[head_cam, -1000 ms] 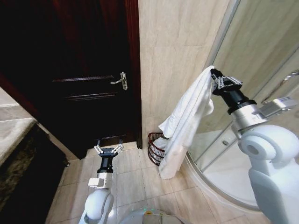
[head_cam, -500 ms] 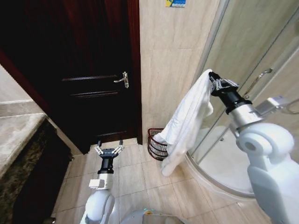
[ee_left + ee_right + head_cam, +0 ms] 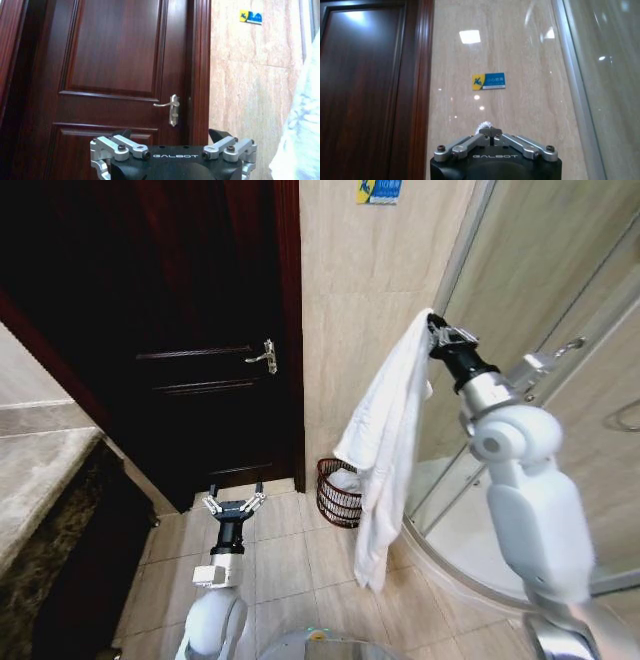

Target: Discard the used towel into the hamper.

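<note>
A long white towel [image 3: 385, 440] hangs from my right gripper [image 3: 434, 325], which is shut on its top end and held high in front of the beige tiled wall. A small tuft of the towel [image 3: 484, 126] pokes out between the closed fingers in the right wrist view. The towel's lower end dangles in front of the hamper [image 3: 336, 493], a round dark reddish wire basket on the floor against the wall. My left gripper [image 3: 233, 502] is low over the floor tiles, open and holding nothing, facing the dark door. The towel's edge [image 3: 302, 123] shows in the left wrist view.
A dark wooden door [image 3: 190, 330] with a metal handle [image 3: 264, 357] stands left of the hamper. A curved glass shower enclosure [image 3: 540, 300] with a raised base [image 3: 470, 565] is on the right. A stone counter [image 3: 40, 470] runs along the left. Floor tiles [image 3: 290, 555] lie ahead.
The head view has shifted, so the camera moved. My right gripper with the towel has swung left towards the wall; the towel now hangs straighter, over the hamper's side. The left arm is unmoved.
</note>
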Robot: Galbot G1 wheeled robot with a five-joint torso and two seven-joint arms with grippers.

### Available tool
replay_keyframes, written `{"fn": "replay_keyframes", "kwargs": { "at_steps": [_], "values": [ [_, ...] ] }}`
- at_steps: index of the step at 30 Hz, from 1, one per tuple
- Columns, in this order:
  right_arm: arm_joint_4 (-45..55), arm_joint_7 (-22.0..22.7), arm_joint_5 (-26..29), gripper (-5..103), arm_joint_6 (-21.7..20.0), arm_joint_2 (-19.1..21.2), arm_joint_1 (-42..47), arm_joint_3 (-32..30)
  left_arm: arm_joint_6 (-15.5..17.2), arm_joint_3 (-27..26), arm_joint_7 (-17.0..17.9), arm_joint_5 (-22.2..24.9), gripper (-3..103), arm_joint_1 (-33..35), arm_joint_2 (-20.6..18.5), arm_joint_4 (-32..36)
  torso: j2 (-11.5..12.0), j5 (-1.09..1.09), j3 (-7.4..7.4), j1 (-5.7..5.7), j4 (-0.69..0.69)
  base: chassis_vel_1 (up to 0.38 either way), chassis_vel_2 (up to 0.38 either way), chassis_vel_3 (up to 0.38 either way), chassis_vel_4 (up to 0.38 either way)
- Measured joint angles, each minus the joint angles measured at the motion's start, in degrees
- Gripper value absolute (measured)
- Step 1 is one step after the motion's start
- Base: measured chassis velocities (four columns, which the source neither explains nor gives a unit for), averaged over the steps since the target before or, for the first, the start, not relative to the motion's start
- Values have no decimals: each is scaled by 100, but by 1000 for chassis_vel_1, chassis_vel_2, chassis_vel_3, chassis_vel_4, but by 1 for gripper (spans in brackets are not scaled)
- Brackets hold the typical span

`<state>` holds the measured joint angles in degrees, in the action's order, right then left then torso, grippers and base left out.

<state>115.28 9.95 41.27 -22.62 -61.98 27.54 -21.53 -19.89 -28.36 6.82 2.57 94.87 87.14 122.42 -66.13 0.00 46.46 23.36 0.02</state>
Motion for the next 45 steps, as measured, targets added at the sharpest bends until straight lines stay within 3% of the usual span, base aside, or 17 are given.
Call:
{"fn": "replay_keyframes", "kwargs": {
  "at_steps": [5, 8, 17, 29, 45],
  "values": [
    [-485, -10, -79, 0, 5, 23, -633, 179, 8, -13, -2, -1, 100, 1, 49, -8, -137, 0, 75, 68, 1, 0, 0, 0, 0],
    [-749, -109, -58, 0, -152, 243, -1100, 226, 8, -24, -3, 9, 100, 9, 48, -12, -243, 0, 130, 115, 0, 0, 0, 0, 0],
    [-1294, 5, 429, 0, -346, 686, -2232, 831, -84, 65, 5, 63, 100, -11, 37, -62, -514, 1, 280, 234, -1, 0, 0, 0, 0],
    [-2470, 42, 486, 0, -340, 444, -3842, 1638, -168, 115, -8, 65, 100, 19, 103, 30, -540, 0, 298, 246, 0, 0, 0, 0, 0],
    [-4142, -412, -251, 0, -50, 162, -5201, 2252, -258, 99, -73, 26, 100, 154, 192, 131, -496, 3, 274, 226, -2, 0, 0, 0, 0]
  ]
}}
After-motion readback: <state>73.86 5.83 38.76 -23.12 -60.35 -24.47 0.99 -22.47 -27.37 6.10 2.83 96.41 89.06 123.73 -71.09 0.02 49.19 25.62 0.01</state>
